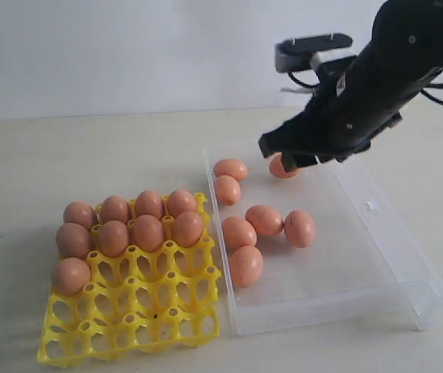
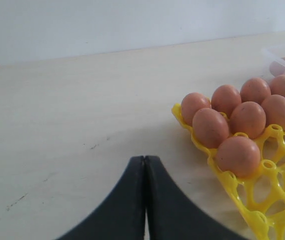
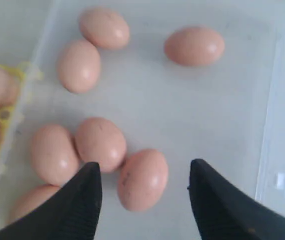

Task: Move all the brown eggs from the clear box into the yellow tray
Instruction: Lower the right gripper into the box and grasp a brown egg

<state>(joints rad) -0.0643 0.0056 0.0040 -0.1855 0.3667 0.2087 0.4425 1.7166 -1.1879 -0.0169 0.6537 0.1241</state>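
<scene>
Several brown eggs [image 1: 264, 220] lie loose in the clear box [image 1: 346, 260], and several more fill the far cups of the yellow tray [image 1: 128, 326] to its left. My right gripper [image 1: 299, 151] hangs open above the box's far end, partly hiding one egg [image 1: 281, 165]. In the right wrist view its open fingers [image 3: 143, 172] frame a single egg [image 3: 142, 179] below them, without touching it. My left gripper [image 2: 145, 159] is shut and empty over bare table, beside the tray [image 2: 262, 220] and its eggs [image 2: 238, 155].
The box's small clasp tab [image 1: 369, 206] sits on its right wall. The tray's near rows of cups hold nothing. Bare pale table surrounds tray and box, with a white wall behind.
</scene>
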